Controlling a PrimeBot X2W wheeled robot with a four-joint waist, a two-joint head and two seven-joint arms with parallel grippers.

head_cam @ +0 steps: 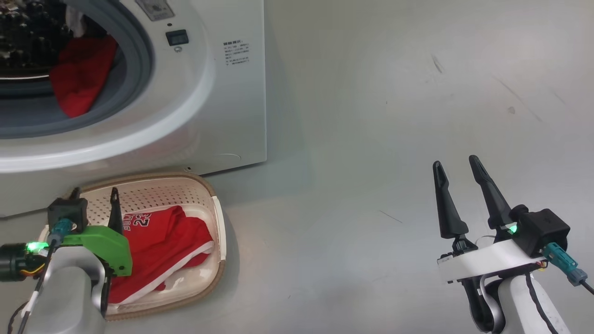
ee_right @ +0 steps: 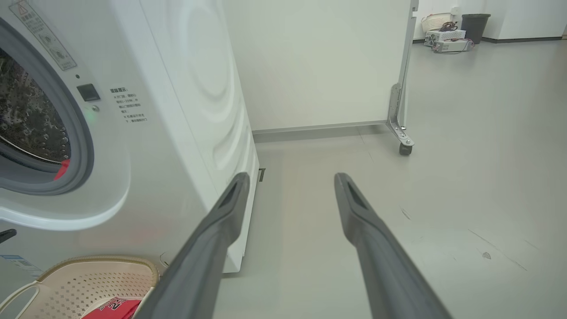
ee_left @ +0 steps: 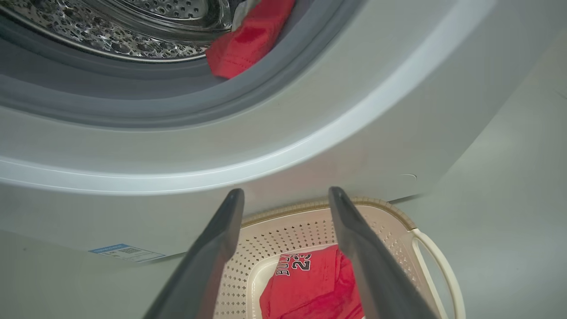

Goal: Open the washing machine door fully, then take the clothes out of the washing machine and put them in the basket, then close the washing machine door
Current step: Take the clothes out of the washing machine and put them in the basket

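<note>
Your left gripper and right gripper hang released and empty; grab the clothes at upper left loosely and they could snag on the gasket.

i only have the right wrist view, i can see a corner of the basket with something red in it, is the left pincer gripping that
Observer: No. The left pincer hangs open above the basket, with nothing between its fingers. The red jersey lies loose inside the basket.
Operator: ok, anything more to fetch
Observer: Yes. A second red garment is bunched at the right of the washing machine opening, spilling onto the grey gasket.
</note>
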